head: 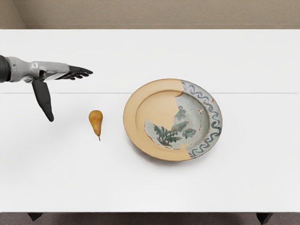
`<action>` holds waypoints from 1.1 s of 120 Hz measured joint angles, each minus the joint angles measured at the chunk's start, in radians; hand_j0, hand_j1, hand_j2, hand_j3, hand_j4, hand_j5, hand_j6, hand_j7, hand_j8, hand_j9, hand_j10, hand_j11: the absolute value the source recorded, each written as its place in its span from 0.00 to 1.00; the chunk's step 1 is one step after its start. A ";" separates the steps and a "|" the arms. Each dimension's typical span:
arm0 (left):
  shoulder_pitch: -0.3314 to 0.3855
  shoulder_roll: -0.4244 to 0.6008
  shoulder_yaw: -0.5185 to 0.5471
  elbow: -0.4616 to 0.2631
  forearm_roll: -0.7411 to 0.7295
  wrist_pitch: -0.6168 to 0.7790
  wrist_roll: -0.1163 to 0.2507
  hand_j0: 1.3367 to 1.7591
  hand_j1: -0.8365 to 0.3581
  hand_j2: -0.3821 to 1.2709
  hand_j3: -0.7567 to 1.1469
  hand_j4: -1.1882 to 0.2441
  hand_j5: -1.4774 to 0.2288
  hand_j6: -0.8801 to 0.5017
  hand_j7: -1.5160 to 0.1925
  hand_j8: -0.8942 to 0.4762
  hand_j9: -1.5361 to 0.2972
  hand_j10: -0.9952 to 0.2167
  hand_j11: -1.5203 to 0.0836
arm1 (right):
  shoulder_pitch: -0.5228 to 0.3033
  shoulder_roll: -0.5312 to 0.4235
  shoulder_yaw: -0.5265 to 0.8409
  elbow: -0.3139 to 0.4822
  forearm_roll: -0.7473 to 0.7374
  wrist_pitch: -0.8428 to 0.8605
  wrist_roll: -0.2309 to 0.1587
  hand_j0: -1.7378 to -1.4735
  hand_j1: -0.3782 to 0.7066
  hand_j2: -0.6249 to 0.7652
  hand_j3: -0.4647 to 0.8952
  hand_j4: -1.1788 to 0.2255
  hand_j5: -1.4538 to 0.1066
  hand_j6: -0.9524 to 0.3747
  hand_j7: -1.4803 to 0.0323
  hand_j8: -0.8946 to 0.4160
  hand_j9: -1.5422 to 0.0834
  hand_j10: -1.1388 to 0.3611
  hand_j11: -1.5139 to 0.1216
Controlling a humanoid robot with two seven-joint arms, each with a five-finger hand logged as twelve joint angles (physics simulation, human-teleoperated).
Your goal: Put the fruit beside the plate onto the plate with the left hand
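Observation:
A small orange-brown pear point(96, 122) lies on the white table, stem toward the front, just left of the plate. The plate point(140, 110) is round, tan-rimmed, with a grey and blue painted pattern on its right half, and nothing lies on it. My left hand point(61, 82) comes in from the left edge, up and to the left of the pear and apart from it. Its fingers point(78, 72) stretch flat toward the right and the thumb hangs down; it is open and holds nothing.
The white table point(150, 187) spreads wide around both objects, with its front edge near the bottom of the view. A beige wall runs behind the far edge.

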 joint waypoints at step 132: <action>0.032 -0.315 0.153 -0.151 0.428 0.343 0.508 0.76 0.97 0.24 0.40 0.81 0.85 0.62 0.87 0.63 0.82 0.80 0.93 | 0.020 0.000 0.000 -0.001 0.002 -0.001 0.000 0.30 0.03 0.45 0.34 0.84 0.93 0.72 0.98 0.68 0.95 0.76 0.93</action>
